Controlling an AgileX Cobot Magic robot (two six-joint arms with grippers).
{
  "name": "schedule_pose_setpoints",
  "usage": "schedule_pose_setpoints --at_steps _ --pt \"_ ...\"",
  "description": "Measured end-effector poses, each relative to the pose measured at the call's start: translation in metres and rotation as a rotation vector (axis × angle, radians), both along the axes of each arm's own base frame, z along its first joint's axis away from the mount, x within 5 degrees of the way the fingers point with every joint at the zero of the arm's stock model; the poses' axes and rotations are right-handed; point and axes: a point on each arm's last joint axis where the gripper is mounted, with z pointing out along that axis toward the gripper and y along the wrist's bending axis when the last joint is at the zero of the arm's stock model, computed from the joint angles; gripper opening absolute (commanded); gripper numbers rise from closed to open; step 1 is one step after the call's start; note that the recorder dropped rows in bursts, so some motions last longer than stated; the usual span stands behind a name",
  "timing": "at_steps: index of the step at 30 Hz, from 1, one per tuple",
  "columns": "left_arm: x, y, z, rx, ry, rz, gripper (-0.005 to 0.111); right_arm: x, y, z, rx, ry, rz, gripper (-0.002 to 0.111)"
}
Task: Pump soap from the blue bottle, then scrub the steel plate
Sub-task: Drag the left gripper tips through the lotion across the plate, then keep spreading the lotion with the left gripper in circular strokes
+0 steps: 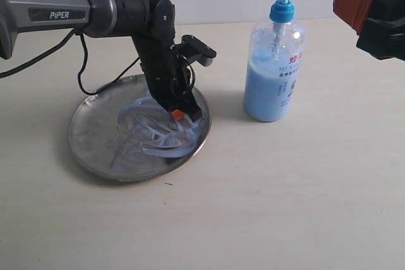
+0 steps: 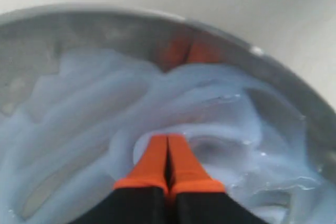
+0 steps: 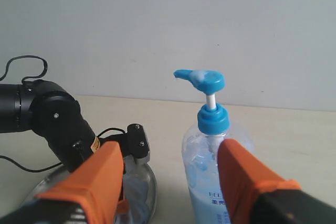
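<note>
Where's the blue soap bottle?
In the exterior view, the blue bottle stands upright on the table, right of the steel plate and apart from it.

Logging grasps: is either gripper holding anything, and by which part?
Nothing is held. The left gripper is shut and empty, tips in the soap on the steel plate; the right gripper is open, clear of the blue bottle.

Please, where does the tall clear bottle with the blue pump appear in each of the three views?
Exterior view: the tall clear plastic bottle with a blue pump head stands right of centre.
Left wrist view: not in it.
Right wrist view: seen between the right pincer and its orange fingers.
Shared landmark: the round shiny steel plate, in all three.
</note>
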Motion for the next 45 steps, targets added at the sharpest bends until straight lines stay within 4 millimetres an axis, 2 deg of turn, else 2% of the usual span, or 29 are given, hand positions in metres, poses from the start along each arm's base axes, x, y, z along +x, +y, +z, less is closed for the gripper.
schedule_pose_setpoints --at_steps 4,9,16,22,31,36,45 --pt "0.018 0.028 0.000 0.016 -0.007 0.065 0.000 0.000 0.000 0.000 0.000 0.000 0.000 0.054" --pt "0.025 0.051 -0.001 0.046 0.036 0.109 0.000 0.000 0.000 0.000 0.000 0.000 0.000 0.054" --pt "0.021 0.058 -0.002 0.077 0.100 0.118 0.000 0.000 0.000 0.000 0.000 0.000 0.000 0.054" --pt "0.004 0.048 -0.005 0.064 0.161 0.102 0.000 0.000 0.000 0.000 0.000 0.000 0.000 0.054" --pt "-0.029 0.006 -0.006 0.043 0.202 0.006 0.000 -0.001 0.000 0.001 0.002 -0.005 0.000 0.054" --pt "-0.032 -0.002 -0.006 0.026 0.183 -0.006 0.000 -0.003 -0.001 0.003 0.006 -0.017 0.000 0.054" --pt "-0.018 -0.012 -0.001 -0.043 0.091 0.007 0.000 -0.003 -0.001 0.003 0.008 -0.015 0.001 0.054"
